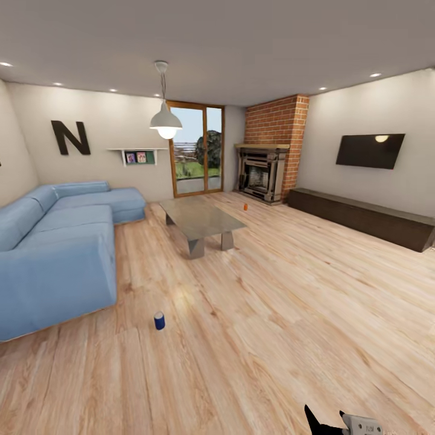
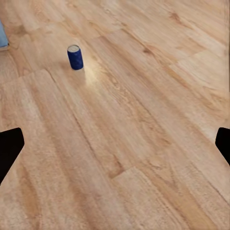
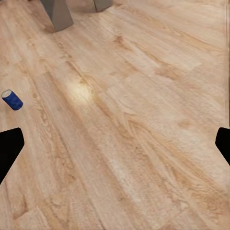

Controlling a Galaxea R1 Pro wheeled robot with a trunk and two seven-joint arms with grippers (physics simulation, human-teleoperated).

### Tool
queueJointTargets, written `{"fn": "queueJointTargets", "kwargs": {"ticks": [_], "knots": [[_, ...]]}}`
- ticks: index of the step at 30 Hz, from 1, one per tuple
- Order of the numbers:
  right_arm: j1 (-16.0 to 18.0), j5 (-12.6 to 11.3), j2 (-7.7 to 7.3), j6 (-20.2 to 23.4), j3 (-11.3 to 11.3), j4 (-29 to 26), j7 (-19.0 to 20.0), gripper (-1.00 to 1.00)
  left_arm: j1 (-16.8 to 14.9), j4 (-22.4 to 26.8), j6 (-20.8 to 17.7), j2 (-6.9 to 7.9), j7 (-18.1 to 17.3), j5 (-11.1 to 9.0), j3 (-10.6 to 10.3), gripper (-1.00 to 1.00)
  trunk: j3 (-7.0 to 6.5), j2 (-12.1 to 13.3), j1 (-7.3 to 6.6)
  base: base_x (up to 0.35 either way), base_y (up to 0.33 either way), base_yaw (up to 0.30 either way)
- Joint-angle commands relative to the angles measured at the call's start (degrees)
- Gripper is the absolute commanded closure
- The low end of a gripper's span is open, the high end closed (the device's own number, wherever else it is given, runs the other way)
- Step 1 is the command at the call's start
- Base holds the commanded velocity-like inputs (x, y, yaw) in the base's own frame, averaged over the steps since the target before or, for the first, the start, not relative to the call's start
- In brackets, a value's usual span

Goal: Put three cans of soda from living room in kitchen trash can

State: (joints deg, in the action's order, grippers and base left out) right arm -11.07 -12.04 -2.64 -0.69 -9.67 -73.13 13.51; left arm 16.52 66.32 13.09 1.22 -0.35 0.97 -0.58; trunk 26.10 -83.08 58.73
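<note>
A blue soda can (image 1: 159,320) stands upright on the light wood plank floor (image 1: 272,314) of the living room, just off the front corner of the light-blue corner sofa (image 1: 57,248) and apart from it. Its silvery top shows in the left wrist view (image 2: 75,57), where the can stands alone on the planks beside a bright glare patch. In the right wrist view the same blue can (image 3: 12,99) appears near the picture's edge, well away from the table legs (image 3: 57,13).

An orange soda can (image 1: 246,206) stands upright farther from the sofa, on the floor beyond the grey coffee table (image 1: 199,219), between that surface and the fireplace (image 1: 261,172). The coffee table sits just beside the sofa's long arm, on the floor in the middle of the room.

Beyond the sofa, wood-framed glass doors (image 1: 197,149) open onto greenery. A brick chimney (image 1: 279,130) rises over the fireplace beside them. A pendant lamp (image 1: 165,121) hangs over the table, a large letter N (image 1: 70,137) and a small wall shelf (image 1: 138,156) hang above the sofa, and a dark television (image 1: 370,150) is mounted over a long low dark cabinet (image 1: 362,217) on the wall across the room from the sofa.

The right gripper (image 1: 338,423) peeks in at the head view's bottom edge. Both pairs of jaws stand wide apart with nothing between them, dark fingertips (image 2: 9,148) at the borders of each wrist view (image 3: 9,148).
</note>
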Motion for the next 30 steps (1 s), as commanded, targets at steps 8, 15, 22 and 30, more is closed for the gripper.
{"fn": "queueJointTargets", "kwargs": {"ticks": [8, 15, 22, 30], "knots": [[0.0, 0.0, 0.00, -0.1, 0.0, 0.0, 0.0, -1.00, 0.0, 0.0, 0.0, 0.01, 0.1, 0.0, 0.0, -1.00, 0.00, 0.0, 0.00, 0.205, 0.063, -0.245], [0.0, 0.0, 0.01, -0.2, 0.0, 0.0, 0.0, -1.00, 0.0, 0.0, 0.0, -0.05, 0.2, 0.1, 0.0, -1.00, 0.00, 0.0, 0.00, 0.191, -0.071, -0.245], [0.0, 0.1, 0.08, -0.3, 0.1, 0.0, 0.0, -1.00, 0.0, 0.0, -0.1, -0.06, 0.3, 0.1, 0.0, -1.00, 0.00, 0.0, 0.00, 0.190, -0.193, -0.245], [0.0, 0.1, 0.09, -0.3, 0.3, 0.0, 0.0, -1.00, 0.0, 0.0, -0.1, -0.08, 0.3, 0.1, 0.0, -1.00, 0.00, 0.0, 0.00, 0.185, -0.232, -0.245]]}}
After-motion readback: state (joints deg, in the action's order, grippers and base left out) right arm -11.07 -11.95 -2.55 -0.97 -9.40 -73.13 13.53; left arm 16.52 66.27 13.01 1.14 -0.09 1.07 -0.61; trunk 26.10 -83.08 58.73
